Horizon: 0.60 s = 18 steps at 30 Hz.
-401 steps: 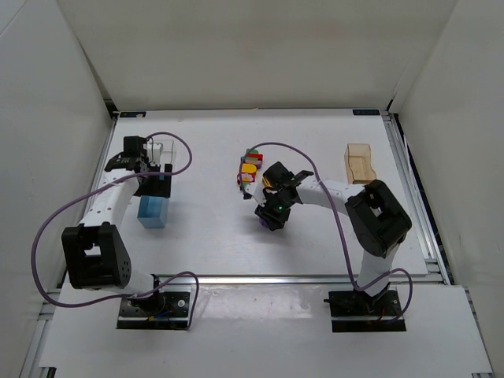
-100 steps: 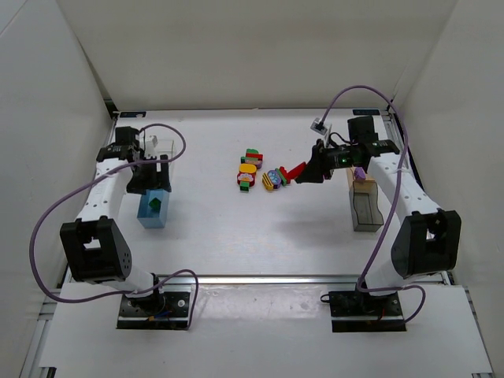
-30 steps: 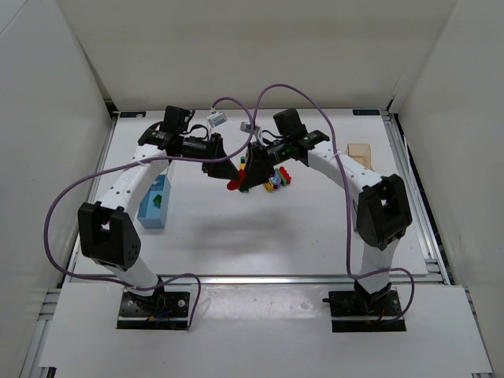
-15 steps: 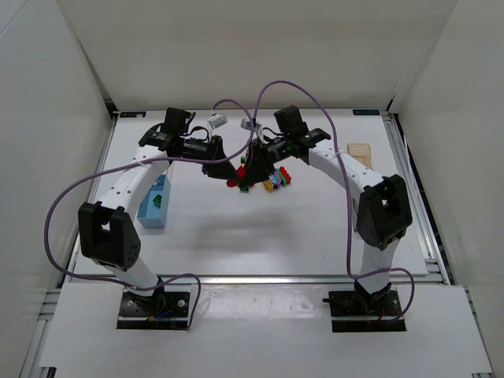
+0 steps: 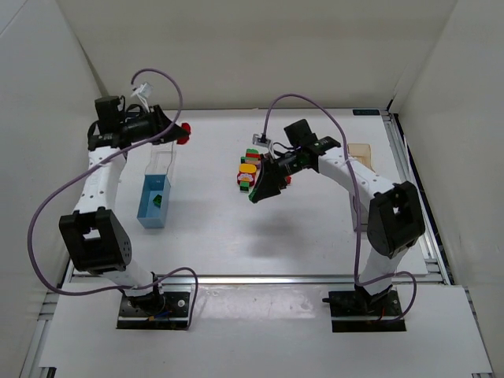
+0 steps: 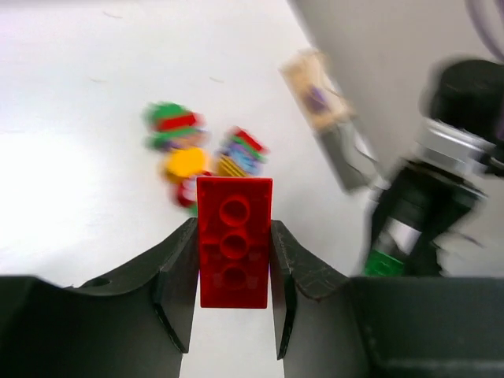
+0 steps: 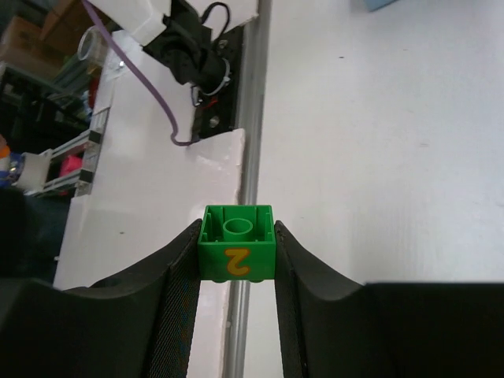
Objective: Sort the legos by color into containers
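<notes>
My left gripper [image 5: 173, 131] hangs at the back left, above the far end of the clear container [image 5: 161, 161]. It is shut on a red lego [image 5: 183, 134], which fills the gap between the jaws in the left wrist view [image 6: 235, 252]. My right gripper [image 5: 257, 194] is raised just in front of the pile of legos [image 5: 250, 168]. It is shut on a green lego with a yellow 2 [image 7: 236, 252]. The light blue container [image 5: 150, 213] holds a green lego [image 5: 157, 201]. The tan container [image 5: 360, 151] is at the right, with a purple piece inside [image 6: 316, 98].
A dark smoky container [image 6: 346, 153] lies next to the tan one, mostly hidden by the right arm in the top view. Purple cables loop above both arms. White walls enclose the table on three sides, and a metal rail [image 7: 250, 157] runs along its edge.
The left gripper pulled the red lego off the green one in the right gripper and carried it to the back left. The right gripper rose with the green lego.
</notes>
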Each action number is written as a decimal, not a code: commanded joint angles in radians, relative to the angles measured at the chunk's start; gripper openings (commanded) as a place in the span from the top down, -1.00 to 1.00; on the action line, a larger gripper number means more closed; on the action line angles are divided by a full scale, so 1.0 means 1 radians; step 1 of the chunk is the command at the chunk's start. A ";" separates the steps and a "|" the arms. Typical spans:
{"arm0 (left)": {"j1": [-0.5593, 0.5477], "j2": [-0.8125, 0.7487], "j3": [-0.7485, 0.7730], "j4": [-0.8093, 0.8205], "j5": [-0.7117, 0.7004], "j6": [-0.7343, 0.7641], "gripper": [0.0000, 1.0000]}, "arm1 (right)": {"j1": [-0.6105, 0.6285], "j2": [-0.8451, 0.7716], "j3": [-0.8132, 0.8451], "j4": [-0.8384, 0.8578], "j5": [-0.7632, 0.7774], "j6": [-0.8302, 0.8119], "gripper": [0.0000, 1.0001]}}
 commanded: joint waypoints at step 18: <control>-0.006 0.275 0.292 -0.381 -0.916 0.292 0.80 | -0.045 -0.003 0.103 0.035 0.143 -0.009 1.00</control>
